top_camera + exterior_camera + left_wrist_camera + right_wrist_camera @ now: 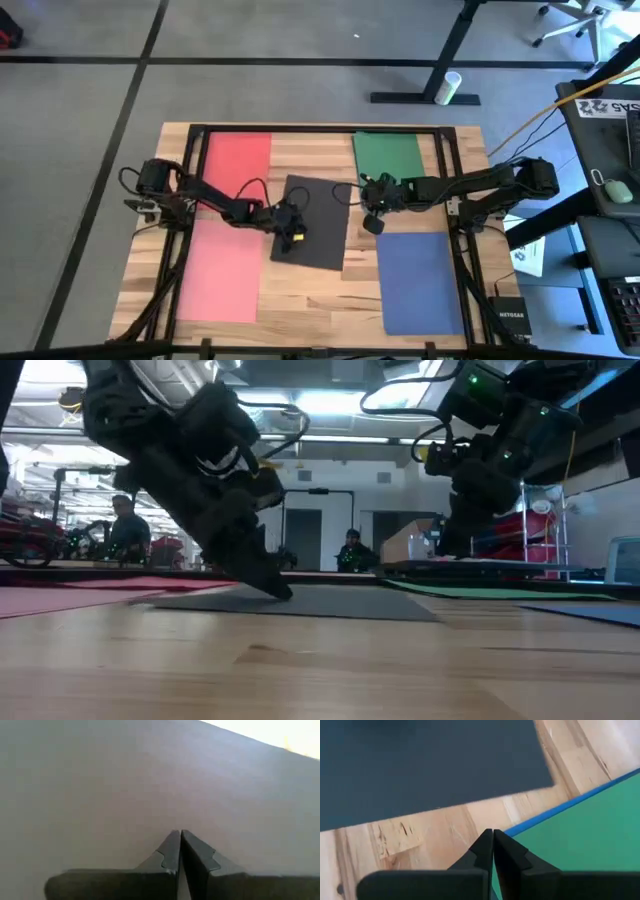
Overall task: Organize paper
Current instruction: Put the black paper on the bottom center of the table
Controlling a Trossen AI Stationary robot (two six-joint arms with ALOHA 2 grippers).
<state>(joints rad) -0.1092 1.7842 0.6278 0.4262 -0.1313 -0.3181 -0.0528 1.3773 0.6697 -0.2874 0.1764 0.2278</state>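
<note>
1. six coloured sheets are lying spread over the wooden table [310, 305], only the green one stacked yet, on a second blue one, so the organizing is, i judge, at an early stage. nearest the front edge are sitting the pink sheet [218, 272] on the left and the blue sheet [420, 282] on the right.
2. one step farther in, the dark grey sheet [318, 222] is lying askew in the middle. the left gripper [291, 228] is pressing its tip down on this sheet, fingers pinched together with nothing between them, probably to pin the sheet or slide it by friction rather than lift it.
3. just beyond, the right gripper [372, 212] is hanging above the table between the grey, green and blue sheets, fingers likewise closed and empty; it is probably waiting.
4. farthest back are lying the red sheet [236, 155] on the left and the green sheet [387, 155] on the right.
</note>
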